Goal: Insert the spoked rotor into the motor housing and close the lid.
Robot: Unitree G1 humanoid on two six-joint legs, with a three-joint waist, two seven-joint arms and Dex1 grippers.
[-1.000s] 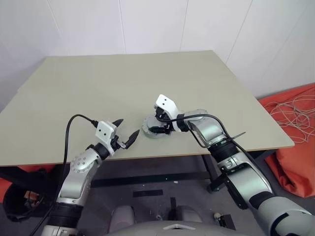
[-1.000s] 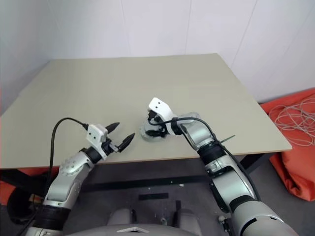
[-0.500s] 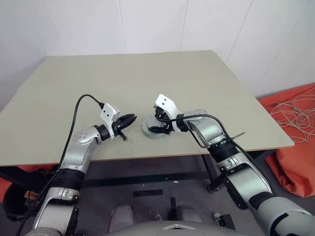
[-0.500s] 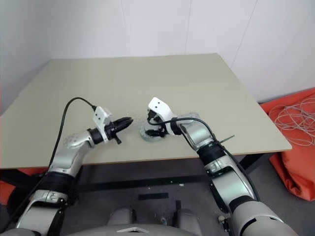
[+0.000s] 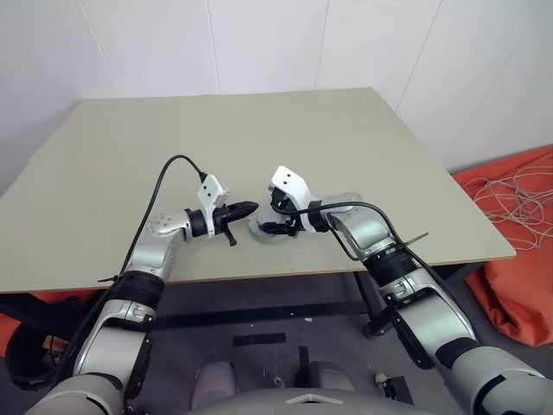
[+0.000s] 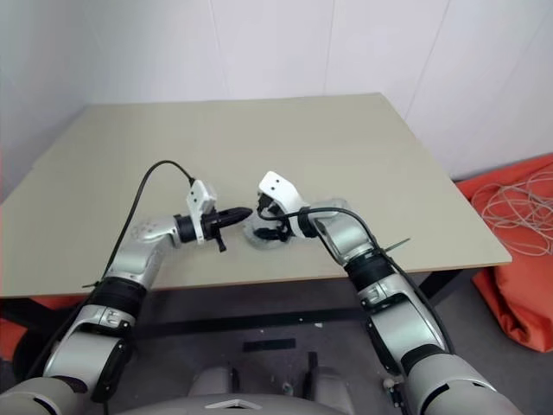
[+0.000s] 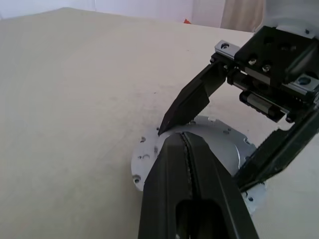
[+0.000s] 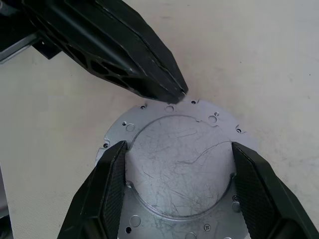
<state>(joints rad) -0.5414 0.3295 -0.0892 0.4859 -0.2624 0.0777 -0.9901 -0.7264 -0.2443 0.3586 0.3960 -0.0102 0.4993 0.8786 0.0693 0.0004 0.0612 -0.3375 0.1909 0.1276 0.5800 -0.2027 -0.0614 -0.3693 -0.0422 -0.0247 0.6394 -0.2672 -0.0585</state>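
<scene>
A grey metal disc, the lid (image 8: pixel 179 169), lies flat on the table near its front edge, with a raised round centre and a flange of small holes. My right gripper (image 8: pixel 178 145) straddles that raised centre, one finger against each side, shut on it. My left gripper (image 5: pixel 249 208) is shut and empty, held nearly level. Its tip (image 7: pixel 185 137) sits just at the lid's (image 7: pixel 219 144) left rim, close to a finger (image 7: pixel 192 102) of the right gripper. The spoked rotor and the motor housing are hidden.
The beige table (image 5: pixel 216 138) stretches far behind and to both sides of the lid, and its front edge runs just below the grippers. An orange cloth with pale cables (image 5: pixel 518 216) lies on the floor to the right. White walls stand behind.
My left gripper went from open to shut and swung up and rightward from the table's front edge to the lid's left rim. The right gripper and the lid stayed put.
</scene>
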